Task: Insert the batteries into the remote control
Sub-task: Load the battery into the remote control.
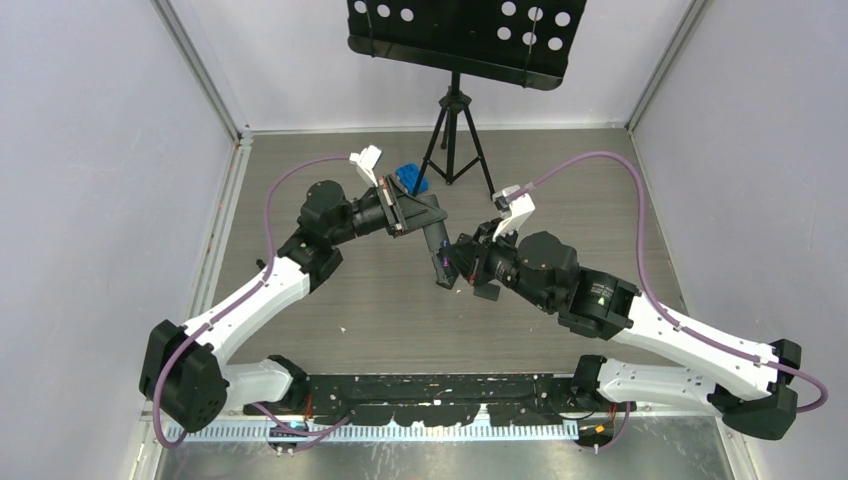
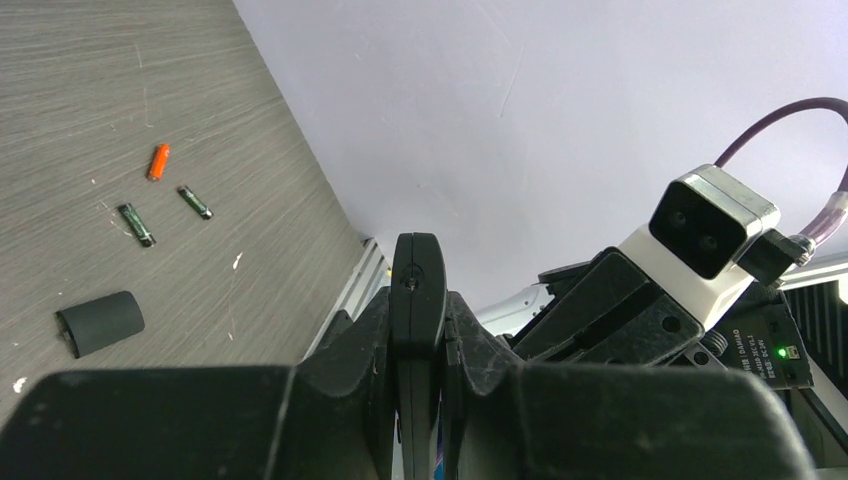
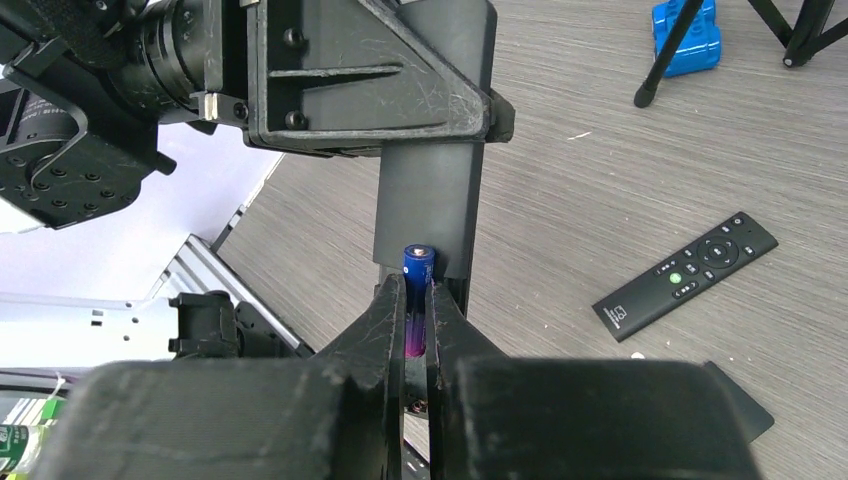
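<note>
My left gripper (image 1: pixel 400 215) is shut on the slim black remote control (image 1: pixel 437 240) and holds it above the table. The remote shows edge-on between the left gripper's tips (image 2: pixel 417 310). My right gripper (image 3: pixel 417 295) is shut on the purple battery (image 3: pixel 417 262), pressed against the near end of the remote (image 3: pixel 425 200). The orange battery (image 2: pixel 158 161) and two dark greenish batteries (image 2: pixel 194 202) (image 2: pixel 136 224) lie on the table. A curved black battery cover (image 2: pixel 100 322) lies near them.
A second black remote with pale buttons (image 3: pixel 686 276) lies on the table. A blue object (image 1: pixel 410 180) sits by the tripod legs (image 1: pixel 455 140) of a black stand at the back. White walls enclose the table on three sides.
</note>
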`<state>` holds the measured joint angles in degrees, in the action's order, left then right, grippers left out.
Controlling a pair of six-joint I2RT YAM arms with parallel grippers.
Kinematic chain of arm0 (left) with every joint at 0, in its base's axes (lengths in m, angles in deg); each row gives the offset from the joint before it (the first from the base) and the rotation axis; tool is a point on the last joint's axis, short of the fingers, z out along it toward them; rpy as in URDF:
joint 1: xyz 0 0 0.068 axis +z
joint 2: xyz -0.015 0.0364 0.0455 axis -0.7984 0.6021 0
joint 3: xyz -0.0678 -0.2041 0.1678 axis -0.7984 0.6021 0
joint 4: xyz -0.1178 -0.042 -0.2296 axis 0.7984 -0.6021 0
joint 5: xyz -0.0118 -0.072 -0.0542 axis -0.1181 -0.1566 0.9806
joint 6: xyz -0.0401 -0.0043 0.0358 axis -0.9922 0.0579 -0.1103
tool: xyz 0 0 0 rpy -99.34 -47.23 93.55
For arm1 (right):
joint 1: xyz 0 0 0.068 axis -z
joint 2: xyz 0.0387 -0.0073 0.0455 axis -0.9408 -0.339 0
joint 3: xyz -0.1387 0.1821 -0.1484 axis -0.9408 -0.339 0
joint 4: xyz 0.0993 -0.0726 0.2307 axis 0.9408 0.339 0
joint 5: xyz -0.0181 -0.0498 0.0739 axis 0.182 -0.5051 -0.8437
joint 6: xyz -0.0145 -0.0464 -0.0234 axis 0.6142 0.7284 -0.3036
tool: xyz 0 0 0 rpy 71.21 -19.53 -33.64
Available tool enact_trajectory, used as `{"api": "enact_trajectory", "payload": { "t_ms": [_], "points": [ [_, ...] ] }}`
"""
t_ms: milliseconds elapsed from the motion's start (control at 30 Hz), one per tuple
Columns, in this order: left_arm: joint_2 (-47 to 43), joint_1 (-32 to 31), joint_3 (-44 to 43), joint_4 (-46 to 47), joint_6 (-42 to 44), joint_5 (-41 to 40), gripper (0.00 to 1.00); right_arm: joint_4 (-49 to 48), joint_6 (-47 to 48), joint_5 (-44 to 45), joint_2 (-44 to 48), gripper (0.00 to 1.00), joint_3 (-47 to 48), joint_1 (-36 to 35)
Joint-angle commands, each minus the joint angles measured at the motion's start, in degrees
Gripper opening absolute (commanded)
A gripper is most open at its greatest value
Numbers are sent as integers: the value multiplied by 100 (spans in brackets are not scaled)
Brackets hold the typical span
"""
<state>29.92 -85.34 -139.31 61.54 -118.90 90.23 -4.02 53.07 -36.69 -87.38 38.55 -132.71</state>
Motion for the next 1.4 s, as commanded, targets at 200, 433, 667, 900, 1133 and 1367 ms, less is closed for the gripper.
{"api": "enact_trajectory", "payload": {
  "t_ms": [200, 433, 667, 900, 1133, 1367],
  "points": [
    [68, 20, -142, 786, -401, 173, 0, -140, 251, -429, -141, 7, 53, -14],
    [45, 21, -166, 899, -557, 151, 0, -25, 331, -600, -115, 15, 49, -18],
    [-78, 35, -167, 828, -655, 53, 0, 30, 230, -577, -66, 17, 28, -23],
    [-163, 54, -127, 810, -733, -110, 0, 6, 70, -567, 7, 17, -64, -24],
    [-149, 63, -90, 852, -711, -78, 0, 101, -46, -252, -14, 26, 63, -23],
    [-155, 63, -69, 880, -722, -91, 0, 112, -82, -55, -53, 30, 154, -29]
  ]
}}
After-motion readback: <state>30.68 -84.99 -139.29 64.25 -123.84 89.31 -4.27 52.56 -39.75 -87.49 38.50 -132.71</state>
